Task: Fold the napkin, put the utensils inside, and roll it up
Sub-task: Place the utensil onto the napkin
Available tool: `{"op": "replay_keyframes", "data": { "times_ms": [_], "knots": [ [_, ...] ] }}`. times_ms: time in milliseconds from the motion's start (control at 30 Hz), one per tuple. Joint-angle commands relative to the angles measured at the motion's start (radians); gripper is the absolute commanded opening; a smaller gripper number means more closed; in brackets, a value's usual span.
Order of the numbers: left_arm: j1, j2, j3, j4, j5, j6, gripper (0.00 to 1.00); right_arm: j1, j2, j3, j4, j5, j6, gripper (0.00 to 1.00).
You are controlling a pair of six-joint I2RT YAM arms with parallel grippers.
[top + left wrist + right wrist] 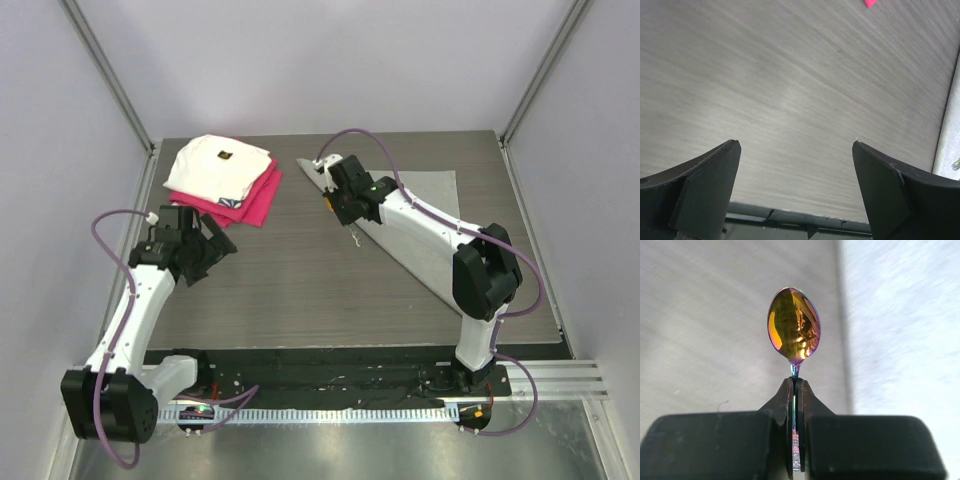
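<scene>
right gripper [795,384]: clenched on the thin stem of a small metal spoon [794,325] with a shiny orange-gold bowl
spoon: held over the wood-grain table [300,280], just beside the napkin edge
napkin [435,190]: large light-grey cloth, flat under the right arm
left gripper [795,147]: released, jaws wide, nothing between
</scene>
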Motion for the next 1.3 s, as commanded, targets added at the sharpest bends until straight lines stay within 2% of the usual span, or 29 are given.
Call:
{"op": "replay_keyframes", "data": {
  "times_ms": [0, 167, 400, 633, 1267],
  "knots": [
    [0.002, 0.099, 0.070, 0.158, 0.063, 0.001, 1.00, -0.075, 0.047, 0.071, -0.017, -0.021, -0.153, 0.01],
    [0.002, 0.227, 0.134, 0.225, 0.096, -0.005, 1.00, -0.177, 0.138, 0.153, -0.037, -0.053, -0.211, 0.01],
    [0.000, 0.372, 0.228, 0.285, 0.160, 0.005, 1.00, -0.252, 0.238, 0.221, -0.049, -0.132, -0.259, 0.01],
    [0.002, 0.442, 0.268, 0.315, 0.198, 0.001, 0.99, -0.263, 0.273, 0.218, -0.055, -0.192, -0.285, 0.01],
    [0.002, 0.543, 0.329, 0.367, 0.260, -0.005, 0.97, -0.281, 0.301, 0.175, -0.068, -0.161, -0.350, 0.01]
  ]
}}
